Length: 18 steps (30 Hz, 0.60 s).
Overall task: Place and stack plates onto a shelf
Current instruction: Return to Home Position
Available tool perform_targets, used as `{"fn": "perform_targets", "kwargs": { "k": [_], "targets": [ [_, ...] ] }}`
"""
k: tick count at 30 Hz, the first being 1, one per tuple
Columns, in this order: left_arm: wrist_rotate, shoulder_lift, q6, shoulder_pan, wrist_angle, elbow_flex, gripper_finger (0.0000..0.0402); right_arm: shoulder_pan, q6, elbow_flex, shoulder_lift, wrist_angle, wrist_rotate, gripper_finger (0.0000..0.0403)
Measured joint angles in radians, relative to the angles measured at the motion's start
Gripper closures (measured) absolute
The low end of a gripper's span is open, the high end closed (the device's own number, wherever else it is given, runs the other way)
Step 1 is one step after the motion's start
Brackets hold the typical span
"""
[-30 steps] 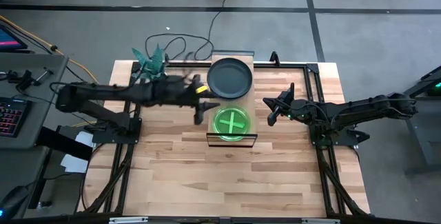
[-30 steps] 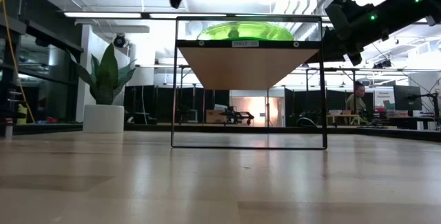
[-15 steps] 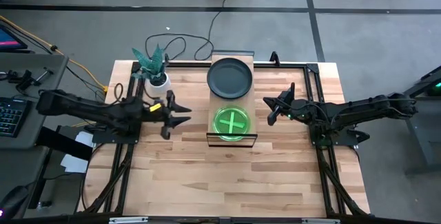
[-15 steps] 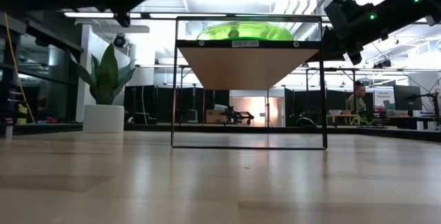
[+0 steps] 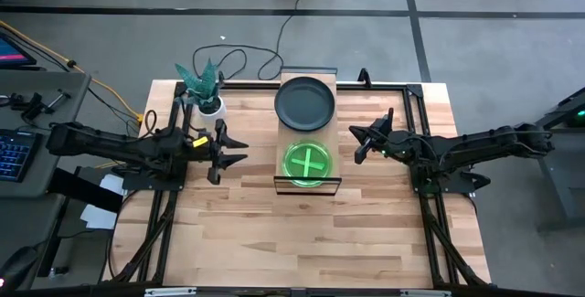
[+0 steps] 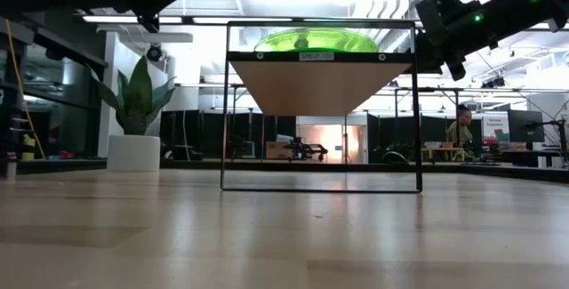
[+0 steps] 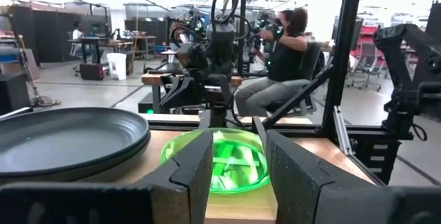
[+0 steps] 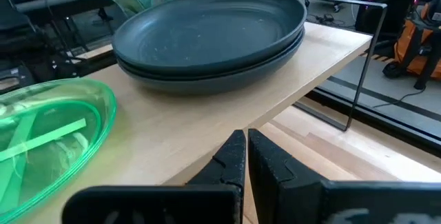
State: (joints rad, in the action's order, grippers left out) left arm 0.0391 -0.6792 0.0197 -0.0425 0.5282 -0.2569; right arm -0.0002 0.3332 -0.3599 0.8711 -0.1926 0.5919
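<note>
Plates (image 5: 304,103) lie in a grey and a green stack on the shelf (image 5: 283,135), so I ease the left gripper (image 5: 225,151), jaws apart and empty, level away from it, while the right gripper (image 5: 358,144), jaws together, waits alongside.

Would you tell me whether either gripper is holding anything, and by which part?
Nothing is held: the left gripper has open, empty jaws, the right gripper shut, empty jaws; both hover beside the long light-wood shelf.

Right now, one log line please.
grey plates, green plates: on shelf | left gripper: open, empty | right gripper: shut, empty
</note>
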Motion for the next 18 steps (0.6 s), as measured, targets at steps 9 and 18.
{"fn": "perform_targets", "kwargs": {
  "k": [9,18],
  "targets": [
    [0.041,0.000,-0.032,0.000,0.000,0.000,0.0280,-0.002,-0.044,0.000,0.000,-0.016,0.010,0.0403],
    [0.076,0.000,-0.032,0.000,0.000,0.000,0.0280,-0.002,-0.099,0.000,0.000,-0.054,0.000,0.0403]
  ]
}}
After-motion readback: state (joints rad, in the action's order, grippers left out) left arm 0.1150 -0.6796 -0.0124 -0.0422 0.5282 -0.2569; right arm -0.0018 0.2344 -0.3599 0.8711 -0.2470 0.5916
